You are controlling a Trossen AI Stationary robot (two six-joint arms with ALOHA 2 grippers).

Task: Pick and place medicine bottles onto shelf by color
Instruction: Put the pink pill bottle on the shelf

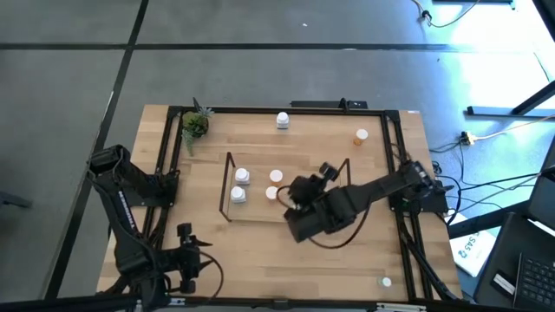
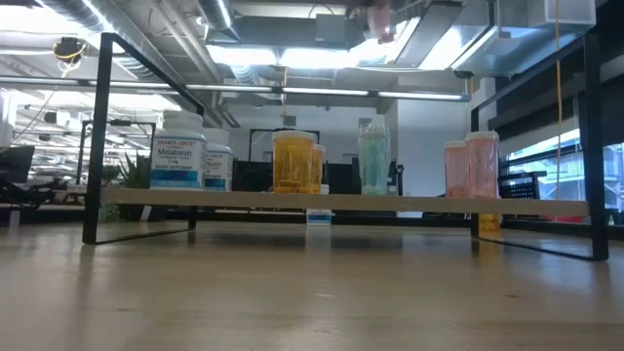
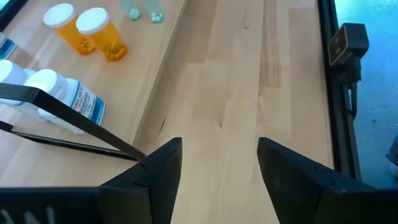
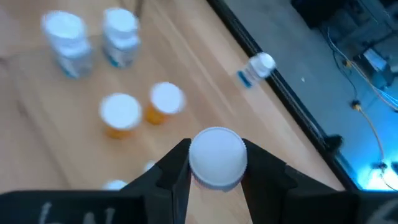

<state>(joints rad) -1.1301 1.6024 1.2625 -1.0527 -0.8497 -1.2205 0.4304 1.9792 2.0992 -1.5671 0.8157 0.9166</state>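
- Shelf (image 2: 341, 202): low black wire rack with a light wood board, mid-desk.
- White bottles (image 2: 177, 161): two, upright at one end.
- Orange bottles (image 2: 292, 162): two, upright beside them.
- Teal bottles (image 2: 373, 156): two, upright, mid-shelf.
- Pink bottles (image 2: 481, 164): two, upright at the other end.
- White-capped bottle (image 4: 217, 157): between the right arm's jaws.
- Off the shelf: a white bottle (image 1: 283, 120), an orange one (image 1: 361, 136).

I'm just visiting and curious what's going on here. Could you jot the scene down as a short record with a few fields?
Shelf: wire rack holding bottles grouped by color
On shelf: white bottles, orange bottles, teal bottles, pink bottles
Right gripper: over the shelf, shut on a white-capped bottle
Left gripper: open, empty, waiting at the table's near left
Off shelf: white bottle and orange bottle near the far edge
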